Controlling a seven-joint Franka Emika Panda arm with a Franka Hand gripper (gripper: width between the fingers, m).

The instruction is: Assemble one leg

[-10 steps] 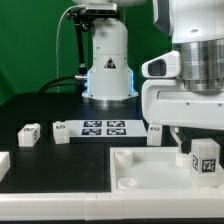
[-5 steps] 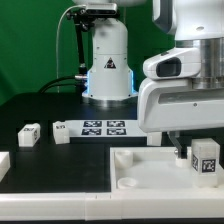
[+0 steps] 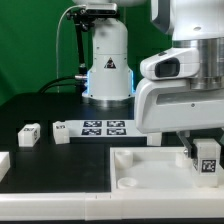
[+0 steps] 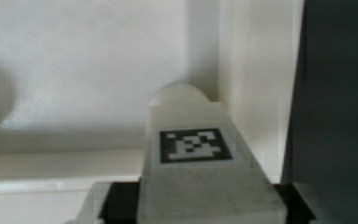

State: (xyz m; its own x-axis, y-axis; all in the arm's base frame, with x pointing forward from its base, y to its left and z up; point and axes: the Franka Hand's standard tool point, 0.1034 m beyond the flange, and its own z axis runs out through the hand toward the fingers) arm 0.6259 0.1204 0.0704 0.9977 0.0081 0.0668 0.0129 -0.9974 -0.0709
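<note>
Over the white tray [image 3: 150, 168] at the exterior view's right you have the claw [image 3: 205, 158] lowered, clenched on the leg [image 3: 208, 157], a small stubby white block with a square black-and-white marker tag on the face turned toward the camera. From the wrist view the leg [image 4: 197, 150] runs out from between the claw's dark fingers [image 4: 115, 202], which press on its two sides; its matte, slightly grainy plastic tapers to a rounded tip, and a tag sits on its upper face. That tip points at the tray's smooth white floor [image 4: 87, 70] close to a raised wall, but you cannot tell whether it touches. The tray is a big square moulded piece with a thick rounded rim and a round socket [image 3: 128, 181] near its corner on the exterior view's left. On the black, matte surface [image 3: 40, 105] two more loose legs lie well apart from the claw: one [image 3: 28, 134] toward the exterior view's left, another [image 3: 61, 130] just beside the marker board [image 3: 103, 128], a thin flat white strip with two rows of tags. A fourth small tagged block [image 3: 155, 131] stands by the board's other end, partly hidden by the arm's glossy white casing [image 3: 175, 95].
</note>
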